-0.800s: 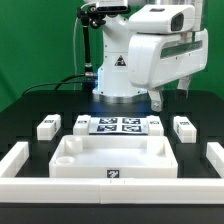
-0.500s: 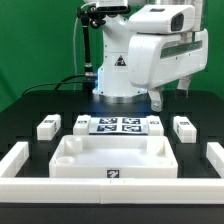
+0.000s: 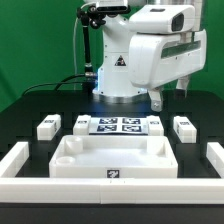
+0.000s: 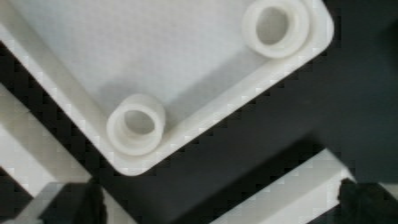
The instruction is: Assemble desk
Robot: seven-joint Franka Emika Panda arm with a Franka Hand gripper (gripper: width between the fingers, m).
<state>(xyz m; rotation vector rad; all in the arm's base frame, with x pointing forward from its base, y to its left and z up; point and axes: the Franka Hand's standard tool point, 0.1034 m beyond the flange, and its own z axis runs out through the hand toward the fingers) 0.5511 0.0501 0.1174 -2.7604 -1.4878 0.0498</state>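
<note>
The tool is hanging released and empty above the desk top, lying crosswise toward the exterior view's right.

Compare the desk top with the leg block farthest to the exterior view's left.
Size: the desk top is far wider than the leg block. Shape: the desk top is a shallow tray with a raised rim; the leg block is a small rectangular block. Place: the desk top lies centred, nearer the camera; the leg block sits behind it, apart. Shared: both are white and rest on the black table.
</note>
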